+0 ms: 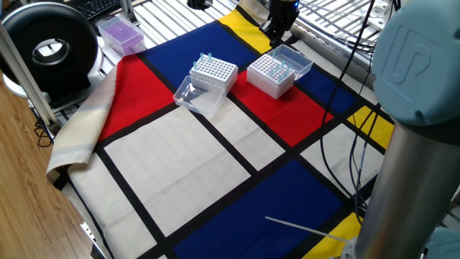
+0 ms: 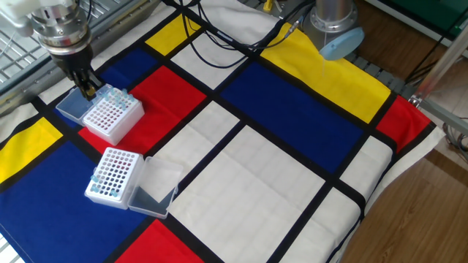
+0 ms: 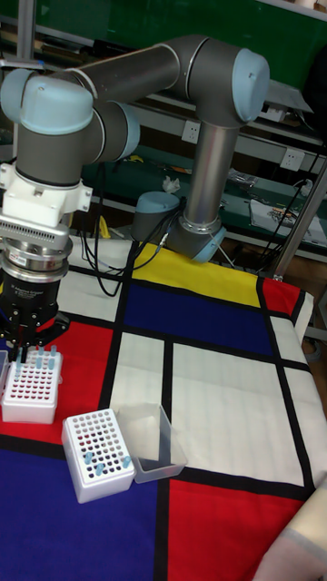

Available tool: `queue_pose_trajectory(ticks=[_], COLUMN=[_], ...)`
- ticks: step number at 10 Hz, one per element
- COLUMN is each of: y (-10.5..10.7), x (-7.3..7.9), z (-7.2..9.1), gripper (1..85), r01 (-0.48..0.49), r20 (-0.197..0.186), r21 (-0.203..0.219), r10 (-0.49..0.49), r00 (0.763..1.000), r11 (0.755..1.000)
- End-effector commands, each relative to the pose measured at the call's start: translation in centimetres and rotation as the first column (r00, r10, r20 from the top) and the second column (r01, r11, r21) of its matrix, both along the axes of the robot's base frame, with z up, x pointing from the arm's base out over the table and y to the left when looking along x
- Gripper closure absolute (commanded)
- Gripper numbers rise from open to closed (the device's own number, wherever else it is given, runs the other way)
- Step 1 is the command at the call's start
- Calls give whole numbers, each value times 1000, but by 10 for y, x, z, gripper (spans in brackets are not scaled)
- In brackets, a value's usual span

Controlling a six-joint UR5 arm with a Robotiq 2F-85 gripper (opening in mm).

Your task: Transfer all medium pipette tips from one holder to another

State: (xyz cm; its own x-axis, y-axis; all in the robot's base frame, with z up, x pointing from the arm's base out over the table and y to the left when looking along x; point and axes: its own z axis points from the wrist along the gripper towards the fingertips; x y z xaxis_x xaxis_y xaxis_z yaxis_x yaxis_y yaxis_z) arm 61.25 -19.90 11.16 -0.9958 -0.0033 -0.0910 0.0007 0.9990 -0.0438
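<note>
Two white perforated holders stand on the colour-block cloth. The holder [image 1: 272,74] [image 2: 110,117] [image 3: 32,388] on the red patch carries several pale-blue medium pipette tips [image 1: 282,68] [image 2: 117,95] along its back edge. The other holder [image 1: 214,72] [image 2: 113,175] [image 3: 94,445] has a few tips [image 2: 99,179] [image 3: 95,465] at one side. My gripper [image 1: 277,36] [image 2: 89,91] [image 3: 32,349] hangs low over the first holder's back corner. Its fingers are close together around a thin tip that barely shows.
Each holder has a clear lid [image 1: 195,97] [image 2: 152,191] folded open beside it. A purple box [image 1: 121,34] and a black round device [image 1: 47,47] sit off the cloth. Cables [image 2: 234,36] cross near the robot base [image 2: 333,29]. A thin white rod [image 1: 302,230] sticks out from the robot arm above the cloth.
</note>
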Motion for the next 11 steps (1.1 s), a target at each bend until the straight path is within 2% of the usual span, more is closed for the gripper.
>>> queue_pose_trajectory(ticks=[1, 3, 5, 8, 11], y=[1, 2, 7, 7, 4], x=[0, 1, 1, -3, -3], z=[1, 1, -1, -5, -8], gripper=[843, 843, 843, 703, 657], r01=[3, -1, -39, -111, -142], r20=[8, 11, 3, -7, -1], r21=[12, 17, 44, 63, 67], r10=[-4, 1, 39, 112, 142], r00=[1000, 1000, 999, 994, 990], r11=[1000, 1000, 998, 992, 988])
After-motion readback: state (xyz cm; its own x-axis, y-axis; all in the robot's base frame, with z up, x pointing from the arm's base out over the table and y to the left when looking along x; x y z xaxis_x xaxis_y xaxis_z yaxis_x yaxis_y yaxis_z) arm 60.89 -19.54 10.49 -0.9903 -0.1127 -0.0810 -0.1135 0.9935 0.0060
